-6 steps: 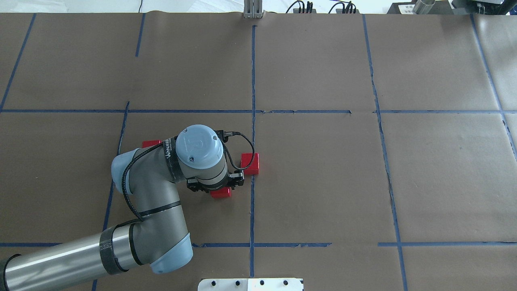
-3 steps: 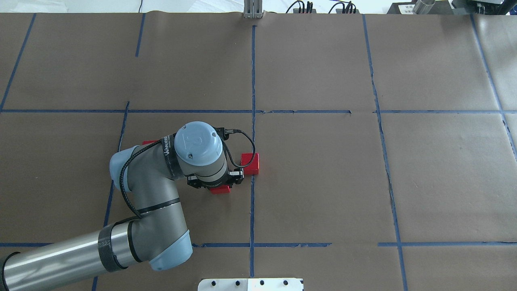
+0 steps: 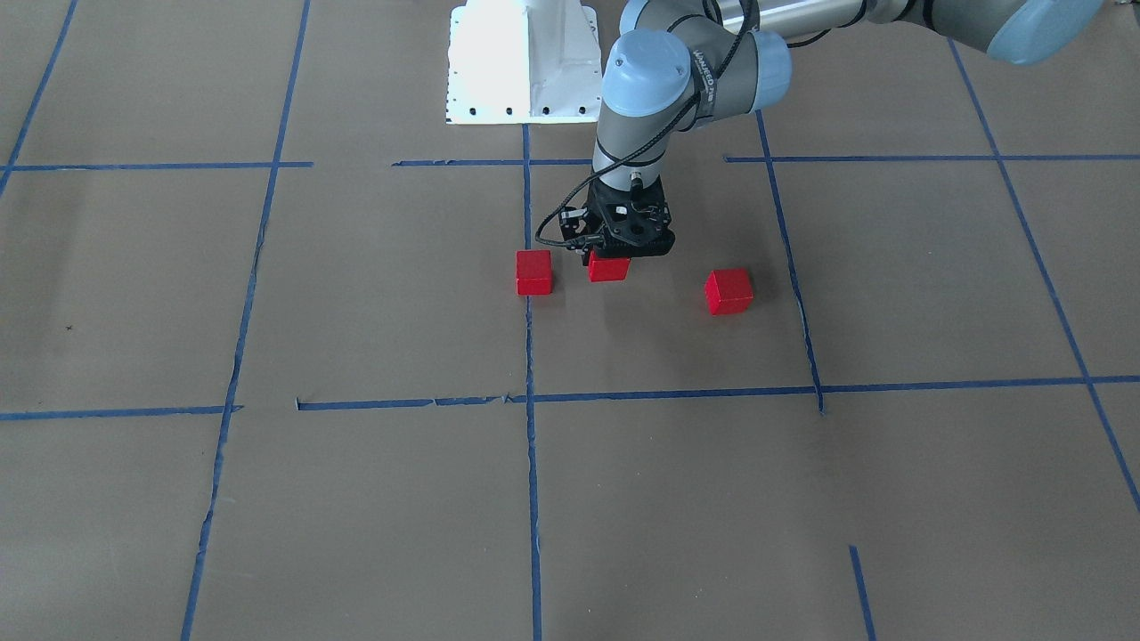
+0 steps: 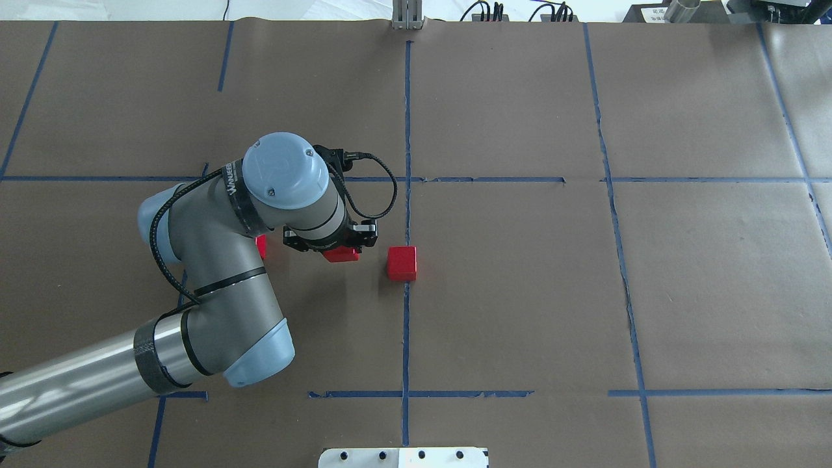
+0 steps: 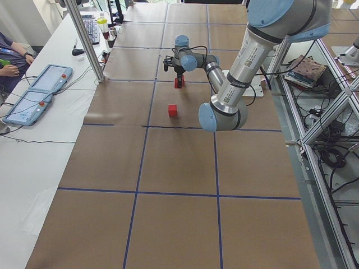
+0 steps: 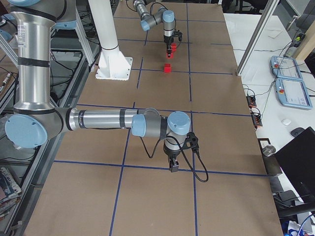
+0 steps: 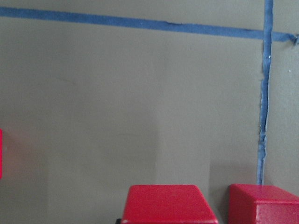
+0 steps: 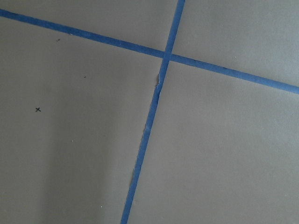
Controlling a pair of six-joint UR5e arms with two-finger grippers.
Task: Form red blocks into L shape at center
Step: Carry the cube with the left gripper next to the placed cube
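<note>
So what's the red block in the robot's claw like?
The held red block is a small plain cube, matte and bright red, sitting level. The left gripper is shut on its top part. It is beside another red block on the blue tape line, with a gap between them.

1. Black strap (image 4: 231, 182) round the wrist of the left arm (image 4: 214, 273): white capital lettering opening "WAN"; remaining letters not legible.
2. Blue cap (image 4: 284, 170) on the left arm, just beside the strap: raised emblem, not readable.
3. Brown paper (image 8: 224, 154), well apart from the left arm: small pen-drawn "x" (image 8: 38, 109).
</note>
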